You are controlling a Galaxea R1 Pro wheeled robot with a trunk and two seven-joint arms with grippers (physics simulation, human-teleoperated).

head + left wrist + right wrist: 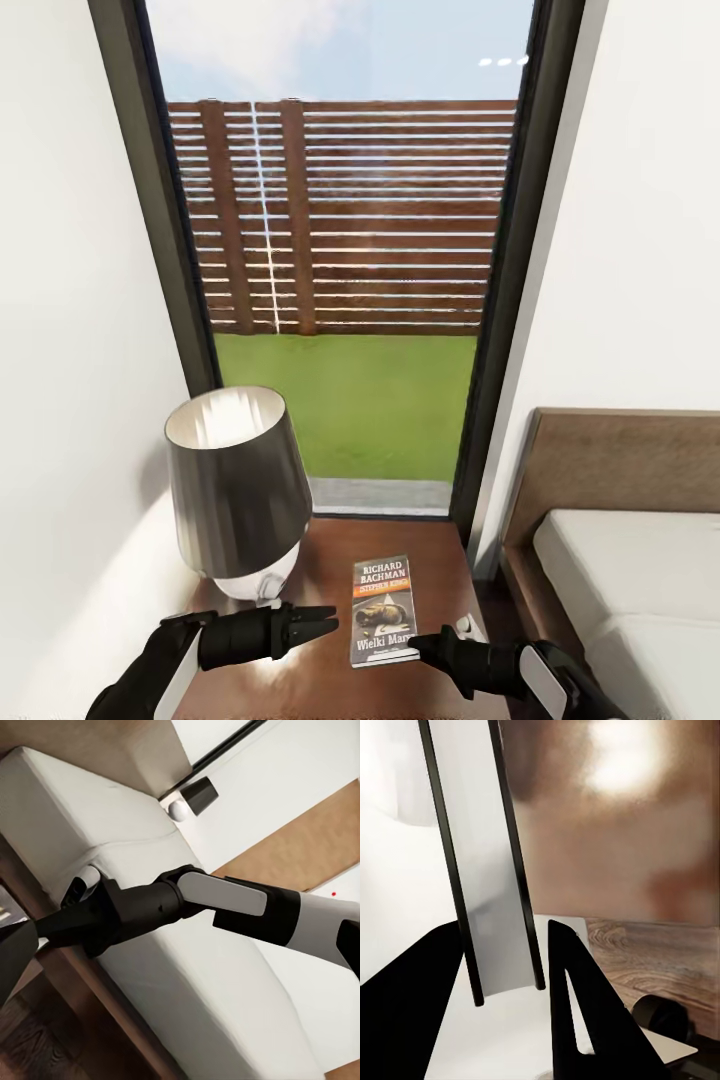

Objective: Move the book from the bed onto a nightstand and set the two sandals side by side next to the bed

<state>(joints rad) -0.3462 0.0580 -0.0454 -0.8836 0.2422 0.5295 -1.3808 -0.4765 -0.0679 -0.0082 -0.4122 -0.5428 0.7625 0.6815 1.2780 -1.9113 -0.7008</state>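
the book is at the nightstand; thick and light, unclear whether the right hand touches it. right hand apart, left hand apart.

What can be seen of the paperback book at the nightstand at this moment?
The thick dark-covered paperback book is face up at the glossy dark-brown wooden nightstand. White words "Richard Bachman" head the cover, an orange band sits below them, and "Wielki Marsz" runs along the near end, partly hidden by the right tool. It is closed, beside the dark metallic-shaded table lamp, not touching it. The left tool points at its edge; whether the right tool touches it is unclear.
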